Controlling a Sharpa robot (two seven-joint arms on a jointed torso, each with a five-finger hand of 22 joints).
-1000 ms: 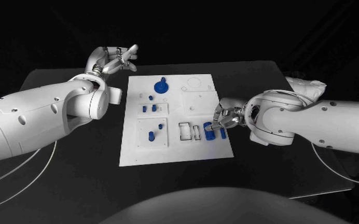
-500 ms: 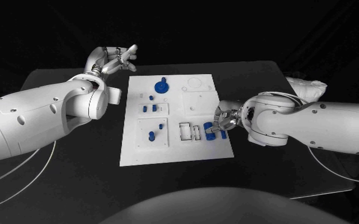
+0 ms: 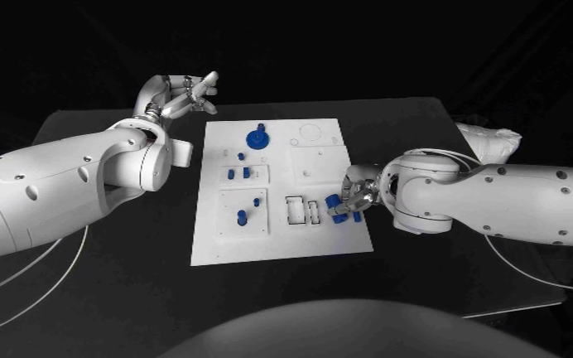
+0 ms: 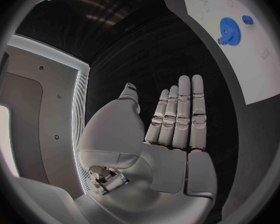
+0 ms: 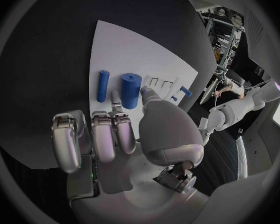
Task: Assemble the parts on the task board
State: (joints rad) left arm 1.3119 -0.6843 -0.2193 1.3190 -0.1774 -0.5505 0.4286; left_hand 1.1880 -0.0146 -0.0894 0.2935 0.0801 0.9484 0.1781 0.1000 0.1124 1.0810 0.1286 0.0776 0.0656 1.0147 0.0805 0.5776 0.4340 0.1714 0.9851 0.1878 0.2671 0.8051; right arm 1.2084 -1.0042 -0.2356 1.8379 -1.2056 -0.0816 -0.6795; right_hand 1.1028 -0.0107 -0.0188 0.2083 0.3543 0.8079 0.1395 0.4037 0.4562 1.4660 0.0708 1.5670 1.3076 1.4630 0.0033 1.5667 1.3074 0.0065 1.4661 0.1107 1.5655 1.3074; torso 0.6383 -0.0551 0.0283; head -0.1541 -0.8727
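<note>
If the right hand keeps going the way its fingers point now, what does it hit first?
Most likely the thick blue cylinder, just ahead of the right hand on the task board; depth between them is unclear.

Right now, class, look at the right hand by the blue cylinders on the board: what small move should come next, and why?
Probably close the right hand on the thick blue cylinder. Its fingertips lie right at that cylinder, which lies loose on the task board beside a thinner blue cylinder, and nothing looks held yet.

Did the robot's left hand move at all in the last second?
No. The left hand sits at the same spot off the far-left corner of the task board, with nothing in it.
</note>
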